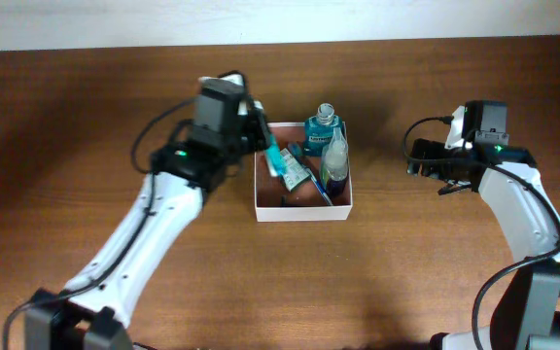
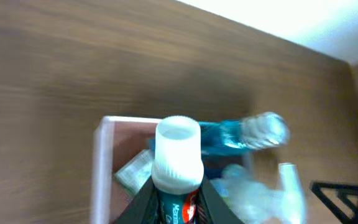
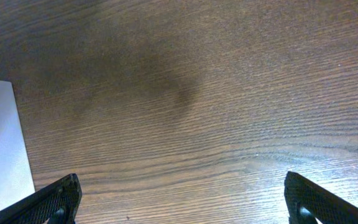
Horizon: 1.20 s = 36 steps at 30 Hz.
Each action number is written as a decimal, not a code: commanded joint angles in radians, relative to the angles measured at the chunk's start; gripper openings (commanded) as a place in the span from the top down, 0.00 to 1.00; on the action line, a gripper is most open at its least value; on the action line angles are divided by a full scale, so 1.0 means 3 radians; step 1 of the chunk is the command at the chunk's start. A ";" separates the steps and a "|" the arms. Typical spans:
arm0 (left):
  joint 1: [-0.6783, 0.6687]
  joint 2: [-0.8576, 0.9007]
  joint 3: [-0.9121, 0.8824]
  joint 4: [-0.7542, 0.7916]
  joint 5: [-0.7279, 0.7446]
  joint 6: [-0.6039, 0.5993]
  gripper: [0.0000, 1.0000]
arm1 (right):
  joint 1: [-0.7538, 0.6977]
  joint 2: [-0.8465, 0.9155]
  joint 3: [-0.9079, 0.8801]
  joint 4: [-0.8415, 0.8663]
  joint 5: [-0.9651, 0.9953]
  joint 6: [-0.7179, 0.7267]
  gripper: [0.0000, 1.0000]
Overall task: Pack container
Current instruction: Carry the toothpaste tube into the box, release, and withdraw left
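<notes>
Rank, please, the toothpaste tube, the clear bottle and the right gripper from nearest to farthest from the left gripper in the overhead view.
1. The toothpaste tube: held in the left gripper, at the left edge of the container.
2. The clear bottle: on the container's right side.
3. The right gripper: far right, outside the container.

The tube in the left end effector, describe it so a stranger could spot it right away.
Find the white-walled container in the middle of the wooden table. At its left rim, the left end effector grips a slim teal tube tilted into the box. Unlike the teal bottle behind, it has a white cap.
</notes>
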 commanded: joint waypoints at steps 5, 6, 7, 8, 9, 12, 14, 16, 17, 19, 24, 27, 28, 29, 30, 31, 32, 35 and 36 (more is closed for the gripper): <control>-0.0357 0.0379 0.0033 0.0197 -0.0189 0.0280 0.85 | -0.0018 0.0004 -0.0013 -0.0001 0.0018 0.0005 0.01; -0.0362 0.0397 0.0033 0.0193 -0.0189 0.0280 0.85 | -0.0018 0.0004 -0.0013 -0.0001 0.0018 0.0005 0.01; -0.0369 0.0421 0.0033 0.0178 -0.0187 0.0270 0.85 | -0.0018 0.0004 -0.0013 -0.0001 0.0017 0.0005 0.01; -0.0375 0.0439 0.0033 0.0169 -0.0184 0.0268 0.85 | -0.0018 0.0004 -0.0013 -0.0001 0.0017 0.0005 0.01; -0.0375 0.0449 0.0033 0.0159 -0.0178 0.0268 0.85 | -0.0018 0.0004 -0.0013 -0.0001 0.0017 0.0005 0.02; -0.0375 0.0453 0.0033 0.0120 -0.0178 0.0257 0.85 | -0.0018 0.0004 -0.0013 -0.0001 0.0017 0.0005 0.01; -0.0375 0.0453 0.0033 0.0069 -0.0179 0.0258 0.85 | -0.0018 0.0004 -0.0013 -0.0001 0.0017 0.0005 0.01; -0.0375 0.0453 0.0033 0.0046 -0.0181 0.0258 0.85 | -0.0018 0.0004 -0.0013 -0.0001 0.0017 0.0005 0.01; -0.0375 0.0453 0.0033 0.0039 -0.0179 0.0258 0.85 | -0.0018 0.0004 -0.0013 -0.0001 0.0018 0.0005 0.01; -0.0375 0.0453 0.0033 0.0031 -0.0177 0.0258 0.84 | -0.0018 0.0004 -0.0013 -0.0001 0.0018 0.0005 0.01; -0.0361 0.0437 0.0039 0.0045 -0.0178 0.0259 0.01 | -0.0018 0.0004 -0.0013 -0.0001 0.0017 0.0005 0.01; -0.0220 0.0346 0.0092 0.0032 -0.0179 0.0284 0.00 | -0.0018 0.0004 -0.0013 -0.0001 0.0018 0.0005 0.01; -0.0134 0.0286 0.0102 0.0028 -0.0182 0.0289 0.01 | -0.0018 0.0004 -0.0013 -0.0001 0.0017 0.0005 0.01; -0.0018 0.0210 0.0104 0.0020 -0.0181 0.0299 0.01 | -0.0018 0.0004 -0.0013 -0.0001 0.0017 0.0005 0.01; 0.0095 0.0146 0.0104 0.0011 -0.0183 0.0327 0.01 | -0.0018 0.0004 -0.0013 -0.0001 0.0017 0.0005 0.01; 0.0205 0.0090 0.0104 -0.0005 -0.0191 0.0359 0.01 | -0.0018 0.0004 -0.0013 -0.0001 0.0017 0.0005 0.01; 0.0341 0.0033 0.0104 -0.0036 -0.0192 0.0370 0.01 | -0.0018 0.0004 -0.0013 -0.0001 0.0017 0.0005 0.01; 0.0777 -0.0037 0.0104 -0.0177 -0.0191 0.0411 0.01 | -0.0018 0.0004 -0.0013 -0.0001 0.0017 0.0005 0.01; 0.0890 -0.0037 0.0104 -0.0233 -0.0189 0.0411 0.01 | -0.0018 0.0004 -0.0013 -0.0001 0.0017 0.0005 0.01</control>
